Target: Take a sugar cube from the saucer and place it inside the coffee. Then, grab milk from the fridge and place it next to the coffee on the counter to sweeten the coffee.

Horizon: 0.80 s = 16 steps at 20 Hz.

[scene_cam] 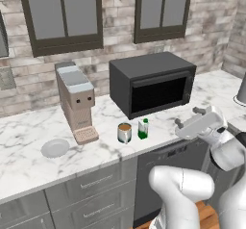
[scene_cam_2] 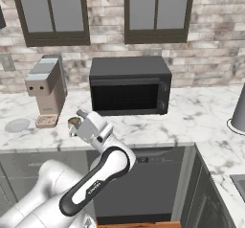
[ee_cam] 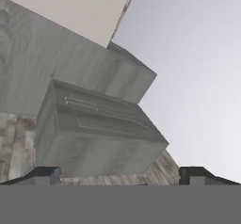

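Here, the coffee (scene_cam: 124, 133) stands upright near the front edge of the counter (scene_cam: 29, 156), its brown liquid showing at the open top. The milk (scene_cam: 143, 128) stands just beside it, on the side toward the black microwave (scene_cam: 151, 83), its long axis vertical and its green top pointing up. The saucer (scene_cam: 55, 148) lies flat further along, beyond the coffee machine (scene_cam: 76, 100), well apart from the mug. The sugar cube cannot be made out. The gripper (scene_cam: 188, 117) hangs in the air off the counter's front edge, to the microwave side of the carton, clear of both. In the hand view its two dark fingertips (ee_cam: 43, 173) sit wide apart with nothing between them, aimed at grey cabinetry (ee_cam: 99, 133).
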Motion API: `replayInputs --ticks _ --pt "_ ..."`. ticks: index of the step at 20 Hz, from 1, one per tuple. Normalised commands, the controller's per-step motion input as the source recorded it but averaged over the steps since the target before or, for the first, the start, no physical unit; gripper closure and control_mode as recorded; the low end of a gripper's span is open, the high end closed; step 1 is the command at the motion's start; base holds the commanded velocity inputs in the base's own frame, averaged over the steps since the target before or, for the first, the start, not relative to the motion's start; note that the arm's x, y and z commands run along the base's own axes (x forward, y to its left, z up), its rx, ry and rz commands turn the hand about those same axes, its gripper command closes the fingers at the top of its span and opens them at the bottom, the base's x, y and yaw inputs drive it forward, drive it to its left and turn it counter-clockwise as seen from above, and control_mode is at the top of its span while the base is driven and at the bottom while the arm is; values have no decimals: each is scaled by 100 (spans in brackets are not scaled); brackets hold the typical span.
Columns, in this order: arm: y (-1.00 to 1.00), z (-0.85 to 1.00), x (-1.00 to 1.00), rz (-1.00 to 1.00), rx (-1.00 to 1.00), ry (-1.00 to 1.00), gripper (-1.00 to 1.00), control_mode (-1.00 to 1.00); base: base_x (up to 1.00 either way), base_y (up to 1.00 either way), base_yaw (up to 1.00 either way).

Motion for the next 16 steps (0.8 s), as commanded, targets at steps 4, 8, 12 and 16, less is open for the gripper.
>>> replayInputs --ticks 4,8,12,16 --pt "45 57 -8 1 -33 6 -100 -100 0 0 0" --pt "94 100 -27 -9 -67 15 -100 -100 0 0 0" --pt "56 59 -6 -23 -50 34 -100 -100 0 0 0" --pt "62 55 9 -28 -54 59 -100 -100 0 0 0"
